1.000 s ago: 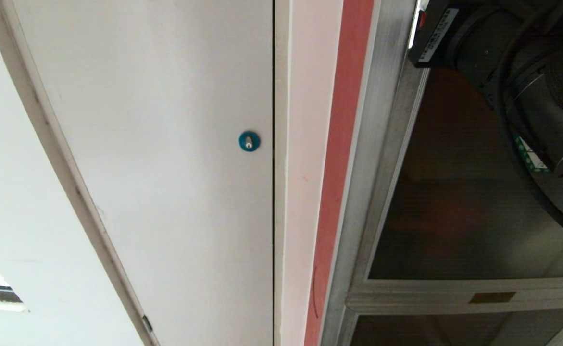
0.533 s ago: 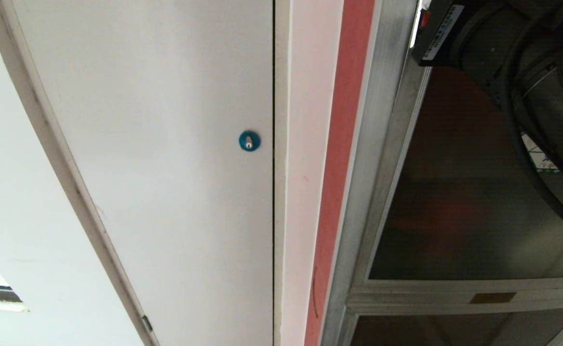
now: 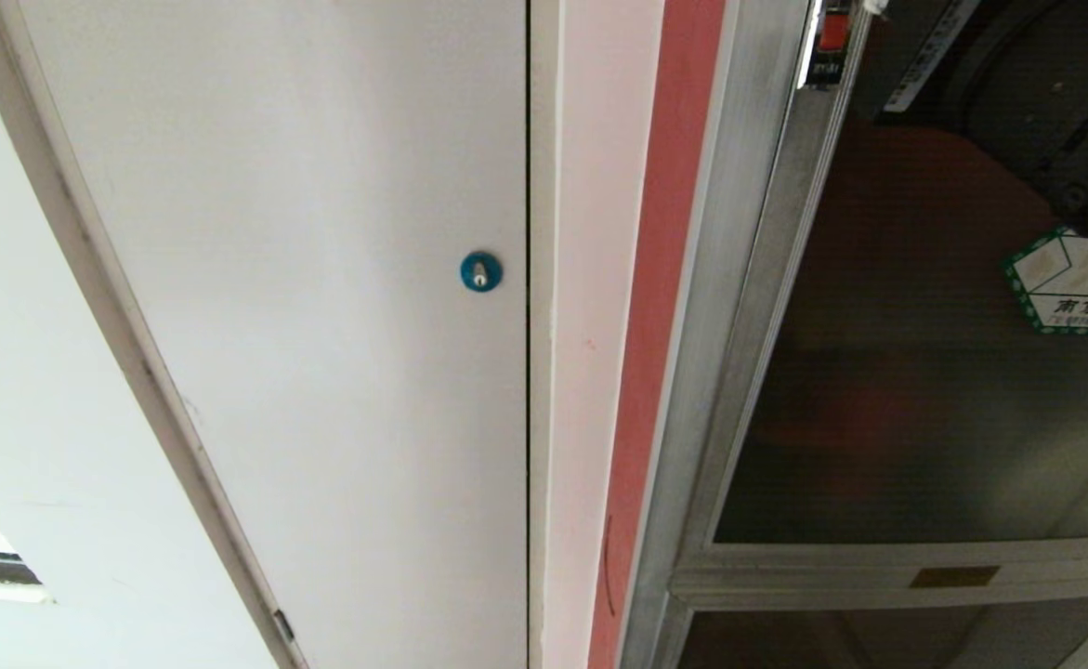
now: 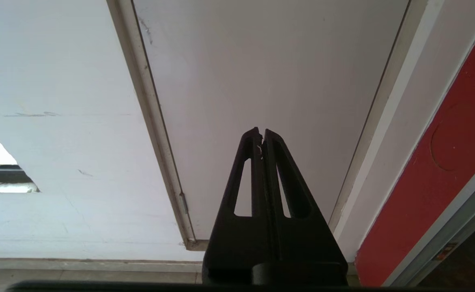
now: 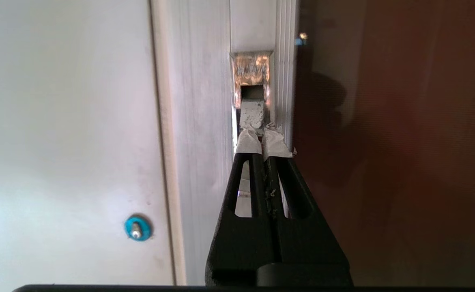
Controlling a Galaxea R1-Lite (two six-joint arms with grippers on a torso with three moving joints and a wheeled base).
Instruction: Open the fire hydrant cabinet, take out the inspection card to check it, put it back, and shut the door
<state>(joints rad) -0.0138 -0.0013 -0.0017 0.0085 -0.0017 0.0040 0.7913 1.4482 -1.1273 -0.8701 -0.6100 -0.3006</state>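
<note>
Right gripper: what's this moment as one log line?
right gripper: shut at door latch | left gripper: shut, parked | door: closed

The fire hydrant cabinet (image 3: 739, 279) runs off the top, right and bottom of the head frame. Behind the dark glass of the door (image 3: 915, 418) only a blurred reddish shape shows. The hexagonal sticker (image 3: 1064, 283) at right carries print too small to read. At upper right the right arm (image 3: 1017, 74) is cut by the frame edge, its fingers out of sight there.

Black slotted claw (image 5: 263, 140), white-taped fingertips (image 5: 247, 142)
</note>
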